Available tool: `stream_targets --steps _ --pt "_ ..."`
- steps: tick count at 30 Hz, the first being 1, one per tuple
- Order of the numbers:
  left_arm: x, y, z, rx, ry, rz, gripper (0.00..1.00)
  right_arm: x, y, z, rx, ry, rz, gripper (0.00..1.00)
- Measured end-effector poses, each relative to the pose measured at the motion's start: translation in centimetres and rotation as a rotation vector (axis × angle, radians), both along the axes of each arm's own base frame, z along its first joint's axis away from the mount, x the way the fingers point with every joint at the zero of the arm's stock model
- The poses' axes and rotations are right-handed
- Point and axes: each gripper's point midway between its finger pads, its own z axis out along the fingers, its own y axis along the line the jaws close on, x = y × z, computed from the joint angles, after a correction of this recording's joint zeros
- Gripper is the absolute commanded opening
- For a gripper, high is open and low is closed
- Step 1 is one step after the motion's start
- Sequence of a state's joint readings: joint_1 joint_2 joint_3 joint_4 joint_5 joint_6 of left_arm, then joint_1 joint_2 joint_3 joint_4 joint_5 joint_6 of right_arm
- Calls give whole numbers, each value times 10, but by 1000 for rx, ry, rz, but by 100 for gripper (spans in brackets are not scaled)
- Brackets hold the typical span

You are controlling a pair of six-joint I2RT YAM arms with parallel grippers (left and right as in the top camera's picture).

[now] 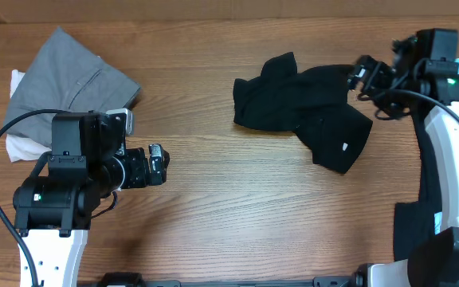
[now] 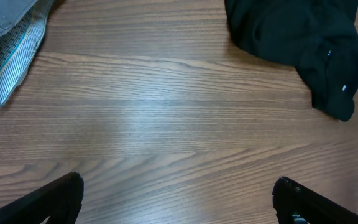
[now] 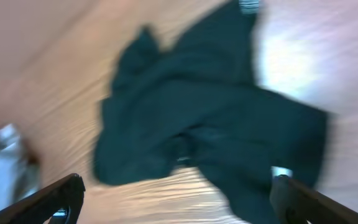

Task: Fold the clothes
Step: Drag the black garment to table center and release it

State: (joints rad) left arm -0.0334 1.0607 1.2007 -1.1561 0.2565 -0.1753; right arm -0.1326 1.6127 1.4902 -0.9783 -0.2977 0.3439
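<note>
- We're over the wooden table (image 1: 229,231), and the black T-shirt (image 1: 301,112) lies crumpled on the far side, right of centre. It is flat on the wood and in nobody's grip.
- The right gripper (image 1: 358,77) hangs at the shirt's far right edge. In its wrist view both fingers stand wide apart with cloth and bare wood below them, so it holds nothing. It does not touch the fabric.
- The left gripper (image 1: 158,163) is spread wide too, over bare wood and well apart from the shirt.
- Here's what the next move turns on. The bundle's long axis runs across the table, from a bunched lobe on the left down to a flap at the near right. The right arm sits right at that end, so we judge it the nearer one by far.
- From the left gripper, the shirt lies ahead and to the right, and getting there means a long reach.
- On labels, a small white mark (image 1: 346,146) shows on the near-right flap, and the left wrist view picks it up as a dot. It is too small to read.
- The right wrist view is blurred. We see pale flecks on the black cloth, but no letters we can make out.
- Far left, a grey garment (image 1: 74,80) lies over something white (image 1: 18,143), and its striped lining shows in the left wrist view. There's no writing on it either.
</note>
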Motion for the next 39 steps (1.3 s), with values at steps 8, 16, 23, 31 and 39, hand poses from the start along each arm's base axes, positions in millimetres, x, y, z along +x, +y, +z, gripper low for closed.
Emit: stream_targets --steps 8,16,23,31,39 --pt "0 0 0 0 0 0 100 -44 -20 -125 -33 372 -68 95" --pt "1 0 0 0 -2 0 100 -54 -13 -169 9 406 -68 92" --pt "-1 0 -1 0 6 0 100 -78 4 -189 101 445 -56 94" --pt "0 0 0 0 3 0 100 -97 19 -186 230 489 -51 96" --pt "1 0 0 0 -2 0 100 -101 37 -186 331 484 -23 44"
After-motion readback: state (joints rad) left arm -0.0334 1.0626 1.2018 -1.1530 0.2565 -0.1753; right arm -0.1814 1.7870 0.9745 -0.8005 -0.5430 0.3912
